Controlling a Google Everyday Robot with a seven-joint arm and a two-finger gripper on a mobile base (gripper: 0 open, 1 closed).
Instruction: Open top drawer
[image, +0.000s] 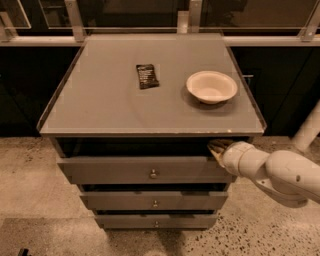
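The top drawer (125, 171) is the uppermost grey front of the cabinet, with a small round metal knob (153, 174) at its centre. It stands pulled out a little, with a dark gap above its front. My gripper (216, 148) comes in from the right on a white arm (272, 172). Its tip sits at the drawer front's upper right corner, just under the cabinet top.
The grey cabinet top (100, 105) holds a dark snack packet (147, 76) and a white bowl (212, 86). Two slimmer drawers (154, 202) with knobs lie below. A white post (307, 127) stands at the right. The speckled floor (30, 180) surrounds the cabinet.
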